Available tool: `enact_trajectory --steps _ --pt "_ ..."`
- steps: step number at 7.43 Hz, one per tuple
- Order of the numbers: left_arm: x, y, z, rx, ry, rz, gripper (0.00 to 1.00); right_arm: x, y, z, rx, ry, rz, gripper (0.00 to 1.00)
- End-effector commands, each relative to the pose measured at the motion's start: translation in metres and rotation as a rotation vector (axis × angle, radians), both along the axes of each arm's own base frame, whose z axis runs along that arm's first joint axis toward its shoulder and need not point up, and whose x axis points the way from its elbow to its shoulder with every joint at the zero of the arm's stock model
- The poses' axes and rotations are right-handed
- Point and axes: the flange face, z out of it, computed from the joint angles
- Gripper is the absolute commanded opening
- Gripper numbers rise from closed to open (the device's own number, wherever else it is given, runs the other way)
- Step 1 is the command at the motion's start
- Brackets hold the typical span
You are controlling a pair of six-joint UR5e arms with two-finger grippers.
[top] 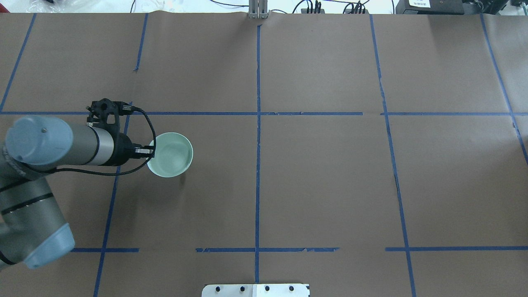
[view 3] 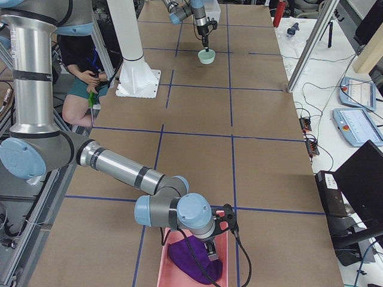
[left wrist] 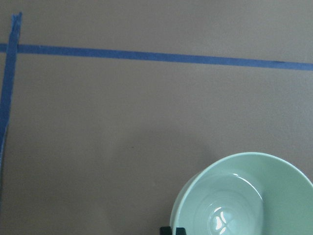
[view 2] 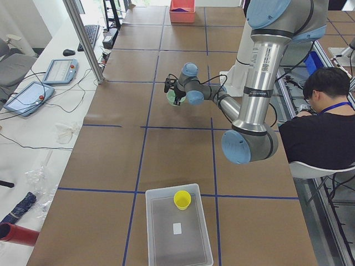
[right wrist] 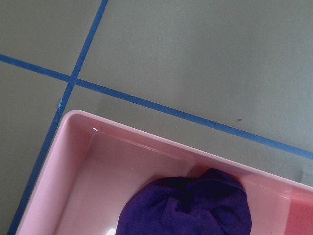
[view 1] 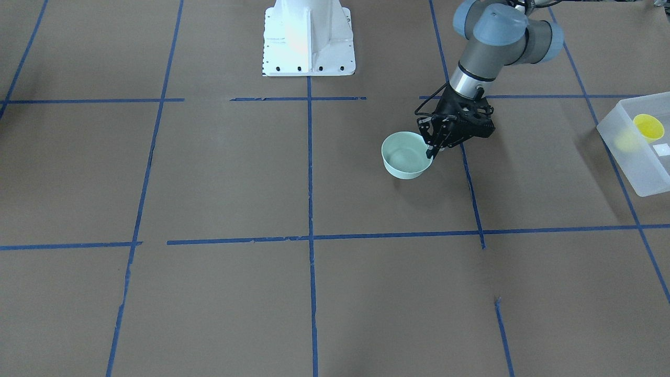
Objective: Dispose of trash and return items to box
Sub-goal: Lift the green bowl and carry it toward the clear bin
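The desk carries all the items except the bowl. The box stands well apart from the left tool, on the side opposite the bowl. The cup is already inside the box, near the wall closest to the tool.

Left tool: the fingers are nearly closed and straddle the bowl's rim at the tool-side edge, one inside and one outside, pinching it. The bowl has cleared the desk.

Right tool: it hangs over the pink bin, directly above the purple cloth. Whether it is open or closed cannot be told.

Hazards from this point:
- The grip is a single-sided rim pinch. The bowl may tilt or slip out under fast travel.
- A low carry may strike the box wall.
- A release directly above the cup may tip the bowl or knock the cup over.
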Motion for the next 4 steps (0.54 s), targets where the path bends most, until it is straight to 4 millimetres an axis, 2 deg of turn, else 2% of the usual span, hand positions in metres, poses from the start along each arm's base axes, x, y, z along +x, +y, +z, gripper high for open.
enact_trajectory --steps 1,2,4 --pt "-0.164 -0.056 0.037 0.169 -0.071 0.063 0.0 0.0 0.0 0.001 0.008 0.001 0.001 1.0" --pt "-0.228 -0.056 0.071 0.236 -0.118 0.119 0.0 -0.001 0.0 0.001 0.007 0.001 0.001 1.0" --pt "-0.33 -0.039 0.152 0.339 -0.266 0.186 0.0 -0.002 -0.001 0.0 0.008 0.001 -0.002 1.0"
